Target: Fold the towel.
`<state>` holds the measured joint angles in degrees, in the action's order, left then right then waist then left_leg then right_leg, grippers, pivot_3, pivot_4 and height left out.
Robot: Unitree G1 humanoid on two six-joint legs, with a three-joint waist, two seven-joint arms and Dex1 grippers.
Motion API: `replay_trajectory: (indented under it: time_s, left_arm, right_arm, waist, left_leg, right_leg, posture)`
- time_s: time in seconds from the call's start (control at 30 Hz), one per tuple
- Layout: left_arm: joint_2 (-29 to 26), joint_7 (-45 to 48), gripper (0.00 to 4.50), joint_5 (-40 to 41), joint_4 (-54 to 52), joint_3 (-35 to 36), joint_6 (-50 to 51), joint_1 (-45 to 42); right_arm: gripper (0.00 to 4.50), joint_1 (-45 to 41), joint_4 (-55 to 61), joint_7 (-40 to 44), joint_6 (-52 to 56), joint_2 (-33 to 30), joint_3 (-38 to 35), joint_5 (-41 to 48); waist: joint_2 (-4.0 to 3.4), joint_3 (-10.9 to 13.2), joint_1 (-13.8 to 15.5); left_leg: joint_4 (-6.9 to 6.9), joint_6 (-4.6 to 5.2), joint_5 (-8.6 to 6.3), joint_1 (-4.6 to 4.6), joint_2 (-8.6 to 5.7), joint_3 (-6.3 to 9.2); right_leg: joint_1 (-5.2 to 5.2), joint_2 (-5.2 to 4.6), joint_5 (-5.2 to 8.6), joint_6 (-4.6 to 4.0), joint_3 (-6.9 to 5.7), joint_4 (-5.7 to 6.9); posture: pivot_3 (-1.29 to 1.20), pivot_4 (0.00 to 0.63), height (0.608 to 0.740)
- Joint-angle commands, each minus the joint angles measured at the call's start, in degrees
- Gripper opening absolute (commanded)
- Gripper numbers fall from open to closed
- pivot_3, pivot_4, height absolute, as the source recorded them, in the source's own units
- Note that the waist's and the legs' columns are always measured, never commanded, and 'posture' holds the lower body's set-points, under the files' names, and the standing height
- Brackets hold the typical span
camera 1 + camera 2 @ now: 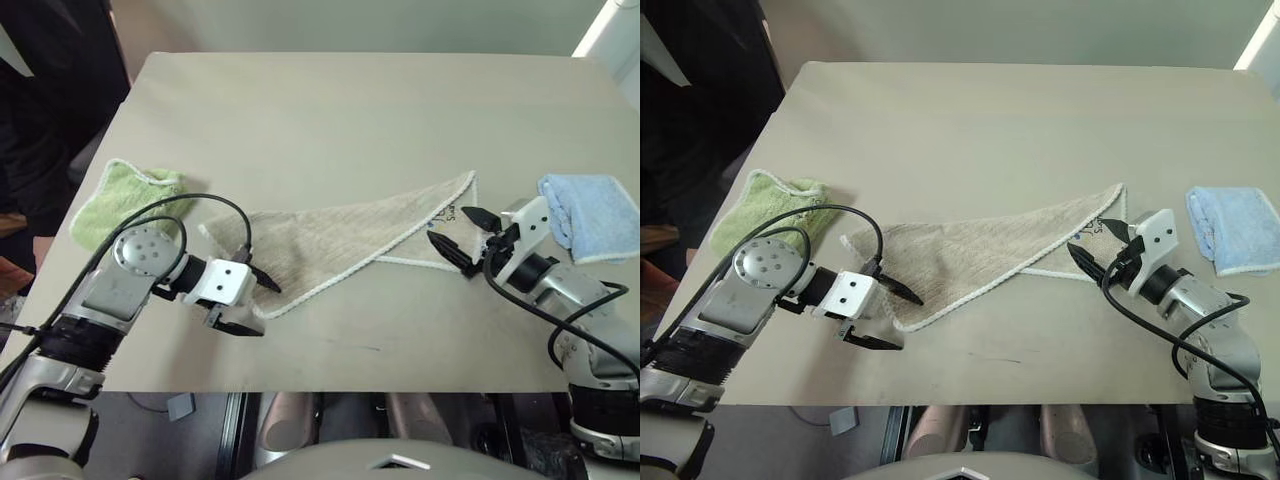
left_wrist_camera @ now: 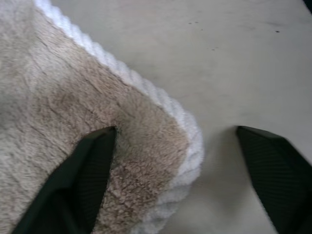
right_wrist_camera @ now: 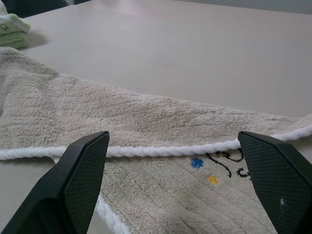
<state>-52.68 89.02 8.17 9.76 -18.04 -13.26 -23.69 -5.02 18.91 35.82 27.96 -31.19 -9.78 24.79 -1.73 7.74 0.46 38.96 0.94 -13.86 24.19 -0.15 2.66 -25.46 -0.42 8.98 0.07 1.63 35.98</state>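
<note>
The beige towel point(image 1: 340, 238) with white corded edging lies in a long triangle across the middle of the table, its embroidered tip point(image 3: 214, 168) to the right. My left gripper point(image 1: 257, 305) is open at the towel's near left corner point(image 2: 165, 146). One of its fingers point(image 2: 90, 175) rests on the pile and the other is on bare table past the edging. My right gripper point(image 1: 458, 232) is open just short of the right tip, with the folded edge point(image 3: 161, 150) lying in front of its fingers and nothing held.
A light green terry towel point(image 1: 125, 200) lies at the table's left edge. A folded light blue towel point(image 1: 595, 215) sits by the right edge behind my right arm. A person in dark clothing point(image 1: 50, 100) stands at the far left. The table's front edge point(image 1: 350, 385) is close.
</note>
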Motion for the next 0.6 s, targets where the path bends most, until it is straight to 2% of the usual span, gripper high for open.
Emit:
replay_trajectory:
  time_s: [0.03, 0.17, 0.3, 0.37, 0.43, 0.53, 0.6]
  left_arm:
    - [1.3, 0.4, 2.71, -1.5, 1.0, -0.5, -0.7, -0.9]
    - [1.3, -0.4, 1.43, -1.4, -0.1, 0.0, -0.1, -0.9]
    - [1.2, -1.3, 0.1, -1.3, -0.4, 1.1, 0.6, -1.1]
    - [0.5, -1.2, 0.04, -0.9, -0.3, 1.9, 1.0, -1.2]
    - [0.0, -1.1, 0.04, -0.5, -0.2, 2.6, 0.9, -1.2]
    - [-0.4, -0.9, 0.04, 0.5, -0.4, 3.6, 1.6, -1.2]
    - [-1.0, -0.7, 0.04, 1.2, -0.1, 4.5, 1.7, -0.5]
  right_arm:
    - [4.5, -1.2, 2.2, -0.3, -0.2, -0.7, -1.4, 0.9]
    - [4.5, -3.0, 0.4, 0.1, -1.1, -1.7, -0.8, -0.6]
    - [4.5, -5.8, -3.7, 1.0, -4.8, -4.3, 1.2, -5.4]
    - [4.5, -7.6, -7.0, 2.8, -8.8, -7.3, 3.4, -9.8]
    - [4.5, -9.4, -9.8, 4.2, -12.5, -9.7, 5.3, -13.1]
    - [4.5, -12.6, -15.5, 5.8, -19.2, -12.7, 8.4, -18.5]
    - [4.5, -17.5, -24.7, 6.1, -28.3, -15.4, 13.1, -26.1]
  waist:
    - [-0.02, 0.0, 0.2]
    - [-0.02, 0.0, 0.2]
    - [0.0, 0.0, -0.1]
    - [0.0, 0.0, -0.2]
    - [0.0, 0.0, -0.2]
    - [0.0, 0.0, -0.2]
    - [0.01, 0.0, -0.3]
  left_leg:
    - [0.0, -0.02, -0.01, 0.0, 0.0, 0.01]
    - [0.03, -0.4, -0.23, 0.0, -0.04, 0.01]
    - [0.09, -0.18, -0.1, 0.01, -0.04, 0.01]
    - [0.07, 0.2, 0.12, 0.01, -0.03, 0.01]
    - [0.01, 0.14, 0.07, 0.06, -0.03, 0.02]
    - [-0.03, 0.1, -0.02, 0.25, -0.02, 0.03]
    - [-0.04, 0.1, -0.05, 0.39, 0.0, 0.03]
  right_leg:
    - [0.03, 0.0, 0.09, 0.15, 0.0, 0.0]
    - [0.1, -0.04, 0.1, 0.18, 0.03, 0.0]
    - [0.1, -0.01, 0.07, 0.28, 0.02, -0.01]
    - [0.04, -0.01, 0.08, 0.3, 0.02, -0.01]
    - [-0.03, 0.0, -0.12, -0.03, 0.02, -0.03]
    - [-0.28, 0.02, -0.05, -0.07, 0.0, -0.01]
    - [-0.43, 0.02, -0.07, -0.06, -0.02, -0.02]
  posture:
    - [0.0, 0.15, 0.735]
    - [0.0, 0.15, 0.735]
    - [0.0, 0.15, 0.735]
    - [0.0, 0.15, 0.735]
    - [0.0, 0.15, 0.735]
    - [0.0, 0.15, 0.735]
    - [0.0, 0.15, 0.735]
